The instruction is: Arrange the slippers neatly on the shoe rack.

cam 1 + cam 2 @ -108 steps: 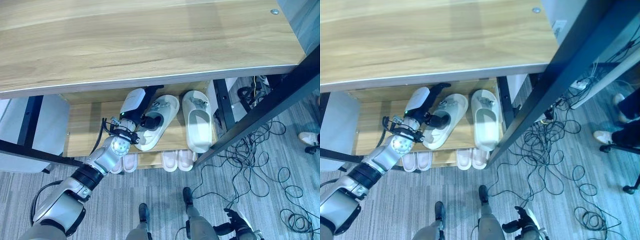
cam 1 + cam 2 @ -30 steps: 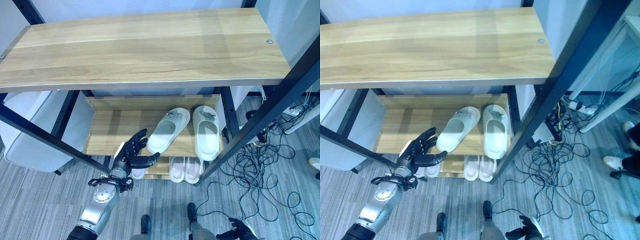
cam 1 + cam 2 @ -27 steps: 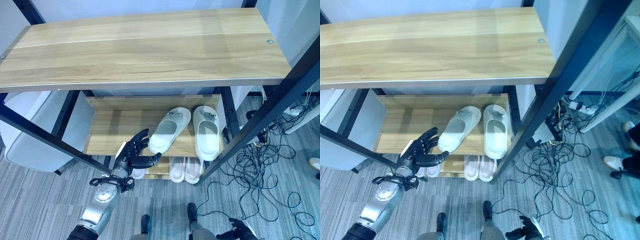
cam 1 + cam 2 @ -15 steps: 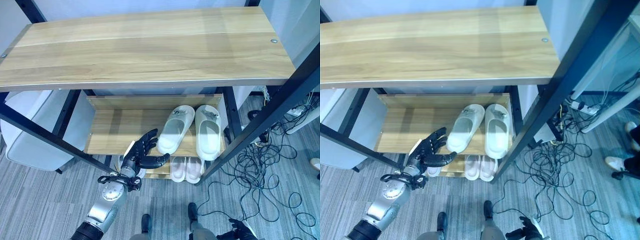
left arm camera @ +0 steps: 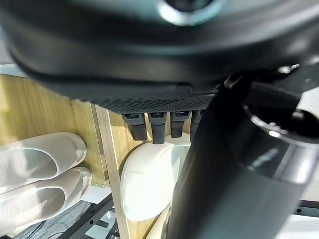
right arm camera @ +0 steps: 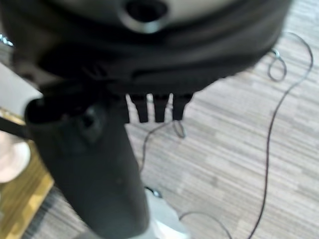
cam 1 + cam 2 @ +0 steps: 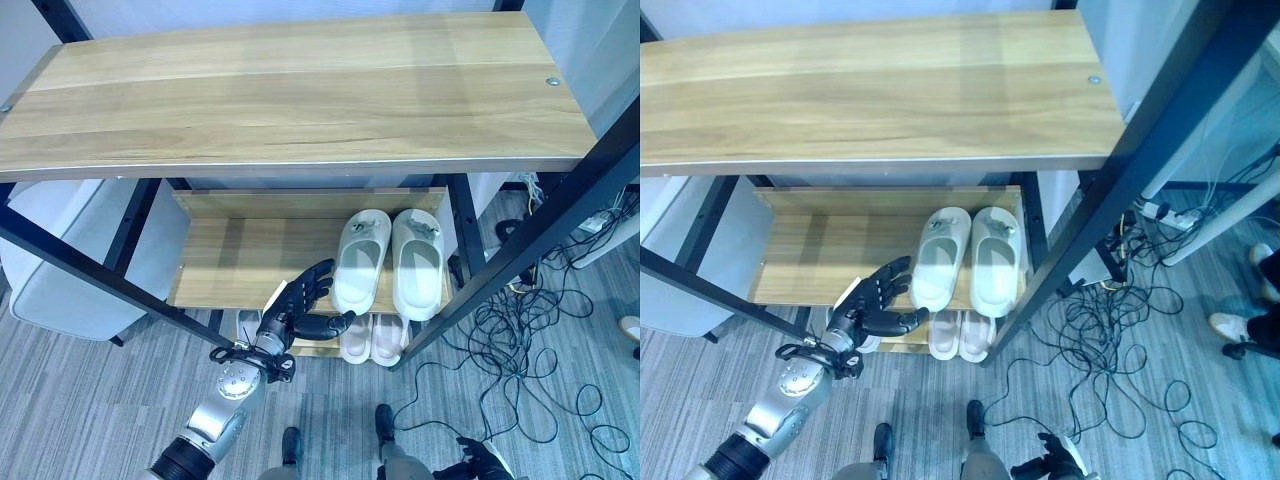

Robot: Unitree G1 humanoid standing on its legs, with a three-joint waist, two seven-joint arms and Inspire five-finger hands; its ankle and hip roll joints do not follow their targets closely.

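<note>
Filling the upper half of both eye views: the broad wooden top board (image 7: 300, 90) of the shoe rack (image 7: 90, 275), carried on black metal legs. Below it, at frame centre, the middle wooden shelf (image 7: 235, 265), bare across its left part. On that shelf's right part, at centre right: a pair of white slippers, the left slipper (image 7: 360, 262) and the right slipper (image 7: 418, 262), side by side, close together and roughly parallel, toes toward the back of the rack. Under them, on the lowest level, lower centre: a smaller pale pair (image 7: 372, 337), and another pale pair (image 7: 245, 323) further left, partly hidden behind the hand. At lower left of centre: the left hand (image 7: 295, 310), fingers spread and straight, thumb out to the side, holding nothing, just in front of the shelf edge beside the left slipper's heel; contact not certain. In the left wrist view, fingertips reaching toward the rounded end of a white slipper. At the bottom right corner of the eye views: the right hand (image 7: 480, 462), low over grey floor; its own wrist view gives fingers extended, empty.
</note>
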